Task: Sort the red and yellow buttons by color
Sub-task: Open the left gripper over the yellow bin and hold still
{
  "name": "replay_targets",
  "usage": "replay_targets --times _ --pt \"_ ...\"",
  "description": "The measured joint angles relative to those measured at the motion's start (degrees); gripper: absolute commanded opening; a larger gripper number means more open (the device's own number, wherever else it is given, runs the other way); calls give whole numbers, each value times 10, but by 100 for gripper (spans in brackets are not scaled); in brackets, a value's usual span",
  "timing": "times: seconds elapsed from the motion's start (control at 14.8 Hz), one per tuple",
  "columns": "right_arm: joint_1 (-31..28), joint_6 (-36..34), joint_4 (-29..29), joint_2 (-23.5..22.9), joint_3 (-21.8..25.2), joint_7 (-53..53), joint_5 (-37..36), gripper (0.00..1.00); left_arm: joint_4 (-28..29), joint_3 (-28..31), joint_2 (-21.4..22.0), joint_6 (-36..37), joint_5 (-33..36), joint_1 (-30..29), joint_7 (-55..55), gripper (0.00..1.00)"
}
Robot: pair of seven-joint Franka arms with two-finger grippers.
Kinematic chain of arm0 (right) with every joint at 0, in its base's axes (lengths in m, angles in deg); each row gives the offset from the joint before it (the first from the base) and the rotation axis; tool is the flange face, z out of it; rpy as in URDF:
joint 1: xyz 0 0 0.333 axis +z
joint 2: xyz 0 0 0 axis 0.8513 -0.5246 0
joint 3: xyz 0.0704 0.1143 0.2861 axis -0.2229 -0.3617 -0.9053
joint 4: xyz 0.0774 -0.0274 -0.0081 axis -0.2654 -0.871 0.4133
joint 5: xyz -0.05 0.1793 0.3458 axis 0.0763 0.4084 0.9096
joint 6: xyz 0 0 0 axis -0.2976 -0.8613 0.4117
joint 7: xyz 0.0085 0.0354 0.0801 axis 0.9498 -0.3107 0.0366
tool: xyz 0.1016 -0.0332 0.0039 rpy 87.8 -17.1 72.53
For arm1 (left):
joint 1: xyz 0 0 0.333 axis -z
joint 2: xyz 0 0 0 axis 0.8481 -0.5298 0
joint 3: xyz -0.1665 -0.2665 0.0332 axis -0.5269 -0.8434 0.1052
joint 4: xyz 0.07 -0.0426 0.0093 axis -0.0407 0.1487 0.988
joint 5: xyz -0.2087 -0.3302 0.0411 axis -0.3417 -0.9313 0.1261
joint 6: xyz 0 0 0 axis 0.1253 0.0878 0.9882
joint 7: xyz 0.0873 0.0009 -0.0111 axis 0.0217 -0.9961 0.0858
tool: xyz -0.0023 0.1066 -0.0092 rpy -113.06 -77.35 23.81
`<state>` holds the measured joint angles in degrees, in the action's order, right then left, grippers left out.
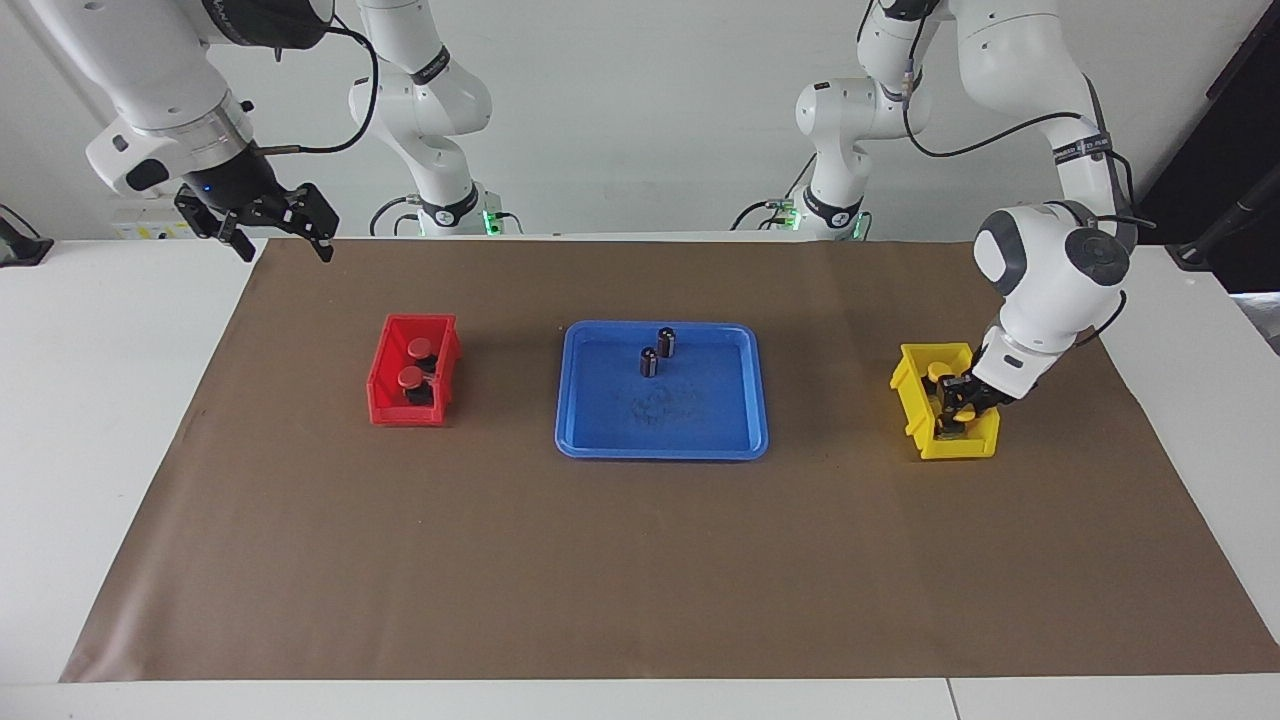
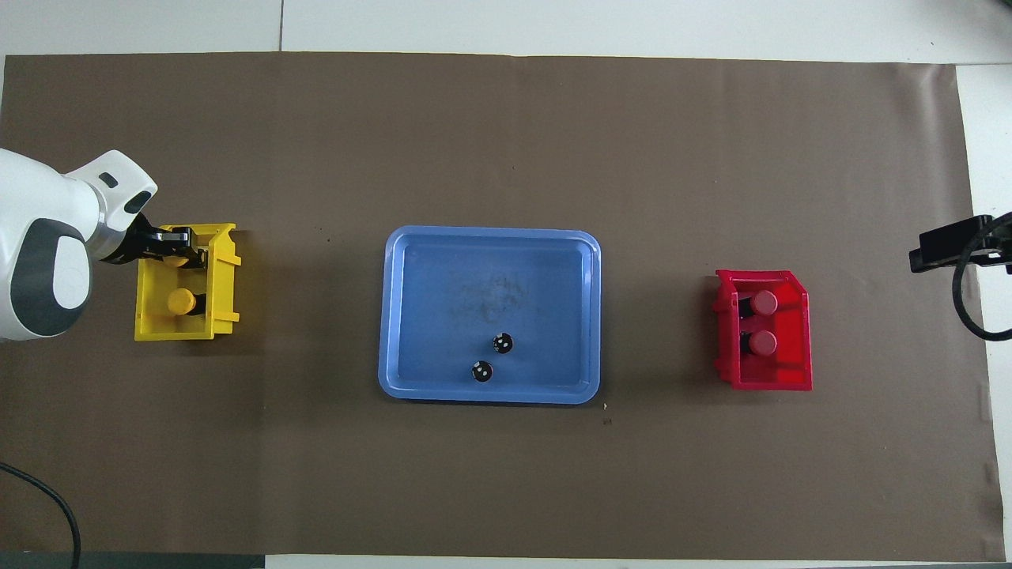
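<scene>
Two red buttons (image 1: 420,348) (image 1: 411,377) sit in the red bin (image 1: 385,405); they also show in the overhead view (image 2: 764,302) (image 2: 762,341). One yellow button (image 1: 938,372) (image 2: 181,301) rests in the yellow bin (image 1: 960,448) (image 2: 225,276), in the part nearer to the robots. My left gripper (image 1: 960,408) (image 2: 170,241) reaches down into this bin and is opening around the second yellow button (image 1: 966,414), mostly hidden by the fingers. My right gripper (image 1: 278,238) is open and empty, waiting high over the table's edge at the right arm's end.
A blue tray (image 1: 660,452) (image 2: 490,395) lies in the middle of the brown mat between the two bins. Two small dark cylinders with silvery tops (image 1: 666,342) (image 1: 649,362) stand in the tray's part nearer to the robots.
</scene>
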<state>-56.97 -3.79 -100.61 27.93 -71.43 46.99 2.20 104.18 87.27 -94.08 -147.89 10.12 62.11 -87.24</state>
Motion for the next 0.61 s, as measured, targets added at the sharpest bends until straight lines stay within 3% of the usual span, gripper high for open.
replay_targets --times 0.47,0.61 --pt "0 0 0 0 -2 0 0 100 -4 0 4 3 -11 0 1 68" --pt "1 0 0 0 -2 0 0 100 -24 -1 7 37 -14 0 1 100"
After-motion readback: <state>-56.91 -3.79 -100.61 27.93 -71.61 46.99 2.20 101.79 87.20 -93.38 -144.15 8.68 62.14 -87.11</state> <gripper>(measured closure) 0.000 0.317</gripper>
